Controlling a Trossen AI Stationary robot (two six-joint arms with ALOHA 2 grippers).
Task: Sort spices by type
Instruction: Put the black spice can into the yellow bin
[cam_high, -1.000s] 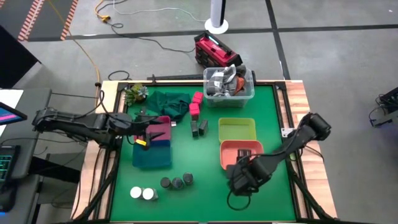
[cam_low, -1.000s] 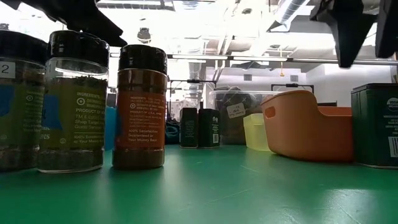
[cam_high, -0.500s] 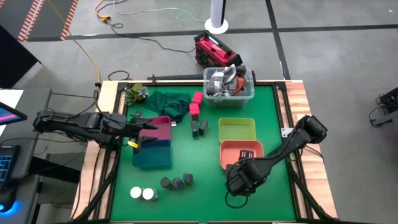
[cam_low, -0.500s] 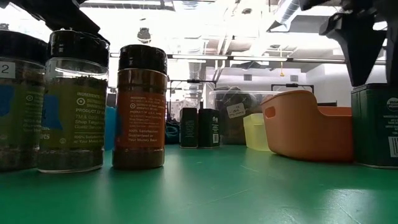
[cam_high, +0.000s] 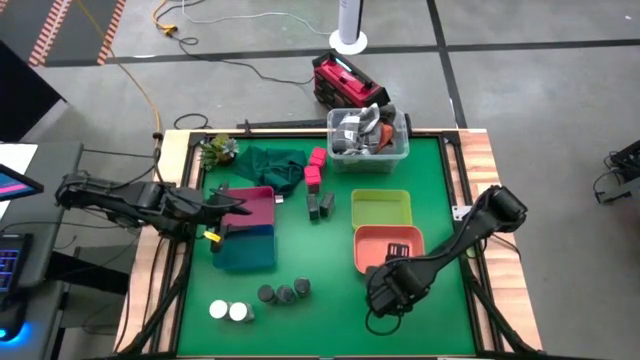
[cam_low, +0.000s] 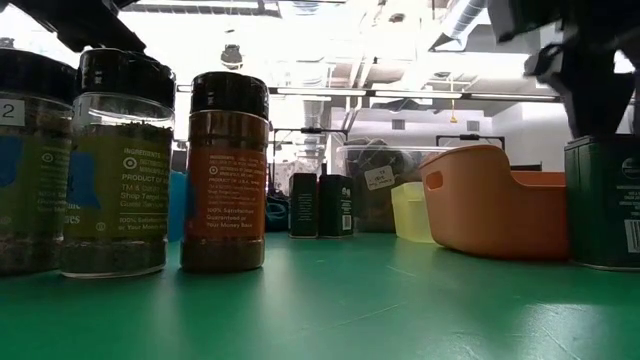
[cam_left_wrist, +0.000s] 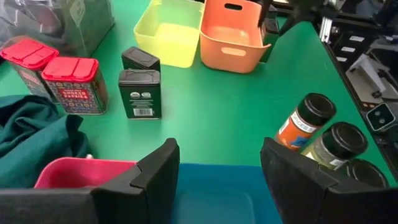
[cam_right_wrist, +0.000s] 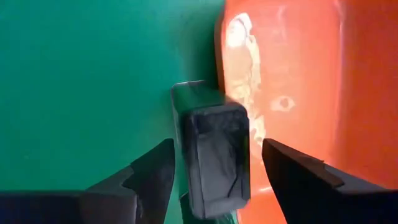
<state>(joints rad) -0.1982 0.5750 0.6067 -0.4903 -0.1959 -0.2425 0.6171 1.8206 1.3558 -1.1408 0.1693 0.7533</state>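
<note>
- Dark grey block (cam_right_wrist: 214, 155): upright on green surface (cam_high: 320, 260), touching orange tray (cam_high: 388, 243) outer wall, between wide-open right jaws, not gripped — prob. lined up for pickup.
- Left jaws: open, empty, over blue tray (cam_left_wrist: 211, 193).

1. In the low view I see only part of the nearest dark-lidded jar (cam_low: 22, 160); the left edge cuts it off.
2. The dark green tin (cam_low: 604, 200) at the far right of that view is cropped too, and the right gripper (cam_low: 590, 70) above it is a blurred dark shape, so I cannot tell how its fingers stand there.
3. From above, the right gripper (cam_high: 388, 290) covers most of that tin.
4. I cannot read the label on the tub (cam_low: 378, 180).
5. In the left wrist view, the third jar (cam_left_wrist: 364, 171) sits half behind a finger (cam_left_wrist: 311, 177).
</note>
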